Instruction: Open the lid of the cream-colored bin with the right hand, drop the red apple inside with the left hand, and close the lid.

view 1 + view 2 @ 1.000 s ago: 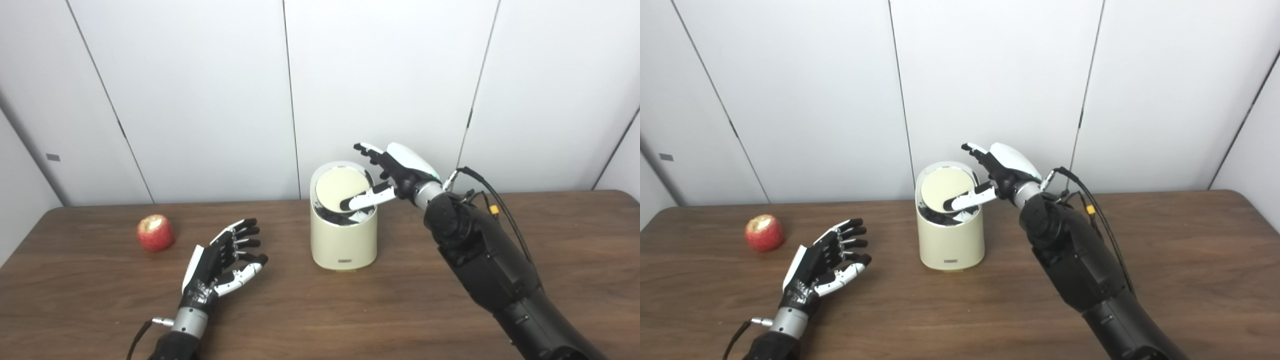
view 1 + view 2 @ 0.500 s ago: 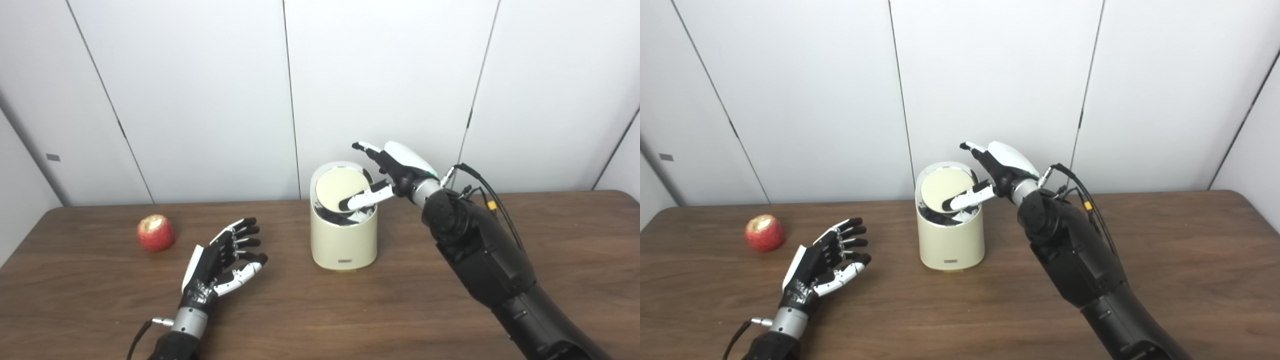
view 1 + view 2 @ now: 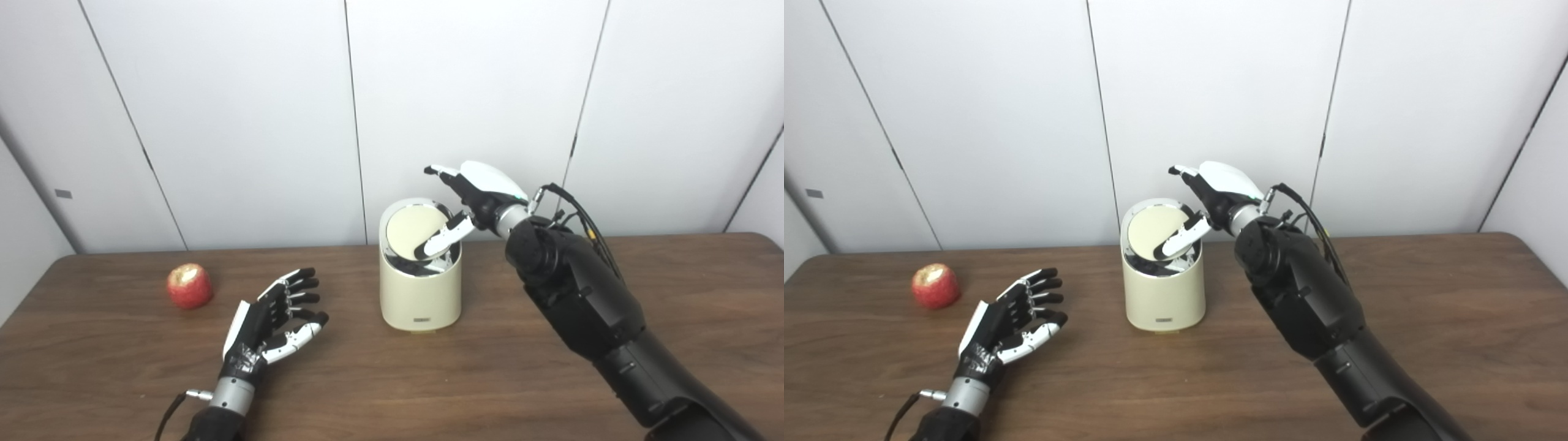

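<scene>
Fingers (image 3: 444, 177) of the right hand (image 3: 474, 196) are spreading above the bin (image 3: 420, 288), holding nothing.

Its thumb (image 3: 438, 239) is reaching down and left from the palm, its tip pressing on the lid (image 3: 407, 229), which is sitting shut in the bin's mouth with a dark glossy rim showing below the thumb; the other fingers are pointing left, over the bin's back rim and clear of it. Well to the left of those fingers, the left hand (image 3: 269, 327) is held on its side just over the table (image 3: 392, 380), palm facing right, with fingers (image 3: 300, 285) parted and lightly curled, gripping nothing. Farther left of them, and apart from them, the apple (image 3: 190, 285) is resting on the table. The bin is standing between the two hands, just right of the left fingertips.
</scene>
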Controlling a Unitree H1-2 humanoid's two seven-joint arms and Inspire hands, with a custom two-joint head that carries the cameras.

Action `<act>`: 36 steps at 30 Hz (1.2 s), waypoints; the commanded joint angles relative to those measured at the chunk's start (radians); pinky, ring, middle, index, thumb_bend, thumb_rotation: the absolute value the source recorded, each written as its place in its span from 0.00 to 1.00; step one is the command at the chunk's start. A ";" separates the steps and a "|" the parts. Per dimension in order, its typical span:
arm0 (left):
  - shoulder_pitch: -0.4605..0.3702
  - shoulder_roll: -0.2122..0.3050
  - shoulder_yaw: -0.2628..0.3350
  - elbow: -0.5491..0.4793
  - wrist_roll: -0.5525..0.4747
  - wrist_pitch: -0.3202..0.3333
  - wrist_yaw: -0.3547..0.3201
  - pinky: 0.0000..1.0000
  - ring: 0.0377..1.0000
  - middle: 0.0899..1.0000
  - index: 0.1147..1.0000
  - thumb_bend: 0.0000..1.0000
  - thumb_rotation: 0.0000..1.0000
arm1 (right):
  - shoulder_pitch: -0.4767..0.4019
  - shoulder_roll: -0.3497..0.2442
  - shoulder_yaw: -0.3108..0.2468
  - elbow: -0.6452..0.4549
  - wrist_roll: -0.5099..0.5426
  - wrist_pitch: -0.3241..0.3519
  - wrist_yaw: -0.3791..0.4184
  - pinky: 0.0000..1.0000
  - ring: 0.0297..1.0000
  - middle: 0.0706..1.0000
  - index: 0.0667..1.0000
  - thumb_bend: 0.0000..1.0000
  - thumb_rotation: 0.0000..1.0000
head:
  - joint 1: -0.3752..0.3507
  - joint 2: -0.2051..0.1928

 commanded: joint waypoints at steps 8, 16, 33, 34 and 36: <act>0.115 -0.038 -0.027 0.068 -0.004 -0.002 0.005 0.63 0.73 0.79 0.82 0.54 0.09 | 0.025 -0.014 -0.052 -0.077 0.000 -0.001 0.007 0.74 0.90 0.93 0.91 0.80 0.31 | -0.002 0.002; 0.117 -0.040 -0.022 0.062 -0.018 0.007 0.000 0.64 0.74 0.79 0.82 0.54 0.08 | 0.074 0.004 -0.154 -0.167 0.115 -0.052 -0.095 0.67 0.82 0.88 0.86 0.78 0.31 | -0.003 0.003; 0.117 -0.027 -0.025 0.067 -0.014 0.003 -0.006 0.63 0.73 0.79 0.82 0.53 0.08 | 0.344 0.014 -0.277 -0.321 0.321 -0.174 -0.212 0.66 0.80 0.84 0.88 0.73 0.33 | -0.014 0.003; 0.117 -0.026 -0.025 0.069 -0.015 0.000 -0.007 0.63 0.73 0.79 0.82 0.53 0.08 | 0.356 0.013 -0.279 -0.318 0.332 -0.194 -0.221 0.67 0.80 0.84 0.89 0.73 0.32 | -0.014 0.003; 0.117 -0.027 -0.023 0.070 -0.021 0.000 -0.009 0.63 0.73 0.79 0.82 0.54 0.08 | 0.386 0.012 -0.290 -0.314 0.372 -0.241 -0.231 0.68 0.81 0.85 0.90 0.73 0.31 | -0.011 0.002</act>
